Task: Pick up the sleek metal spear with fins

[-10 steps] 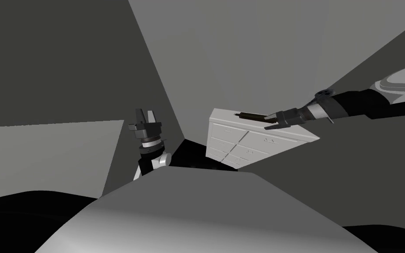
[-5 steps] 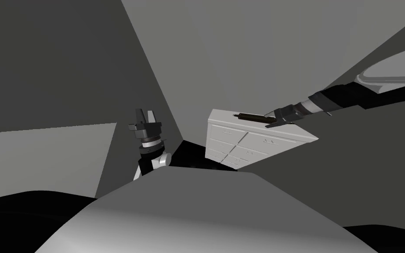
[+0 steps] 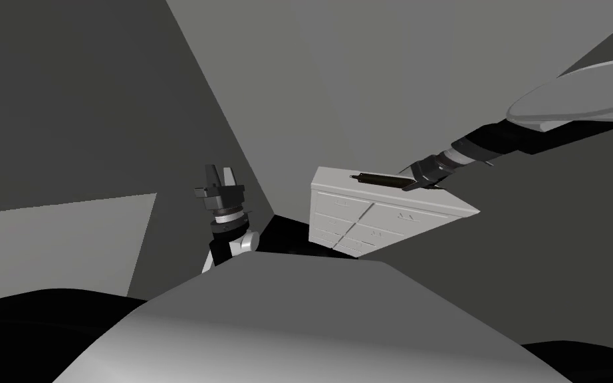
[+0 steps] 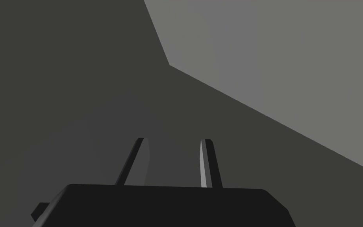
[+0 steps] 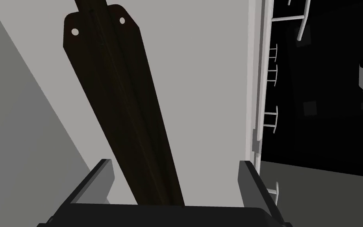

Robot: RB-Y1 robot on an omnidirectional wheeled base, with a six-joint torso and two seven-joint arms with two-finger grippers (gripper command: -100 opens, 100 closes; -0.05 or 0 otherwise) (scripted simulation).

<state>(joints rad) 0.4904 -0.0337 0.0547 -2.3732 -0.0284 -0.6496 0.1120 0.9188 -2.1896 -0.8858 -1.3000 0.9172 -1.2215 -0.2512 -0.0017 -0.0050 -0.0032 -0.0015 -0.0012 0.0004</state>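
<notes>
The spear (image 3: 375, 177), a long dark shaft, lies flat on top of a white dresser (image 3: 391, 216) to the right, along its far edge. The right end effector (image 3: 406, 183) reaches in from the far right to the shaft's right end. In the right wrist view this end effector (image 5: 175, 162) is spread wide, with the spear (image 5: 117, 90) running between the fingers (image 5: 102, 175), closer to one and touching neither. The left end effector (image 3: 221, 174) is raised upright near the middle, well left of the dresser, with its fingers (image 4: 207, 161) narrowly apart and holding nothing.
</notes>
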